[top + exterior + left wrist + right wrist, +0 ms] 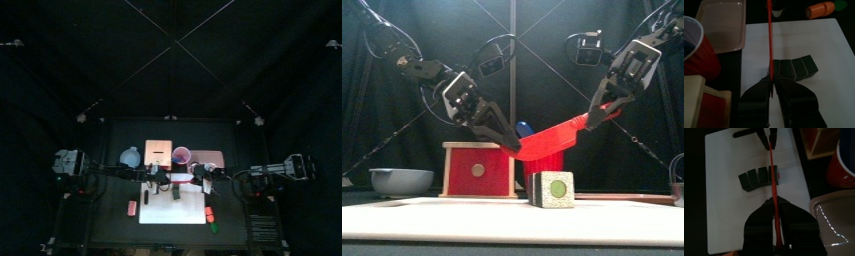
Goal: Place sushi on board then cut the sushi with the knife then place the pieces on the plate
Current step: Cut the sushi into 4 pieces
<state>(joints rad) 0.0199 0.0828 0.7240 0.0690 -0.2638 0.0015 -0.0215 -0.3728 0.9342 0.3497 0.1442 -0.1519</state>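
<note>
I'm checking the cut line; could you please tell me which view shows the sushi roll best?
Left wrist view: the sushi roll lies clear, blocks distinct, on the white cutting board. Right wrist shows it too; front only its end; top barely.

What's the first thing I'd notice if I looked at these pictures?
Probably the red knife, stretched between the two arms: the left tool and the right tool each pinch one end. Just under it sits the dark green sushi roll, on the white board near the table's front.
</note>
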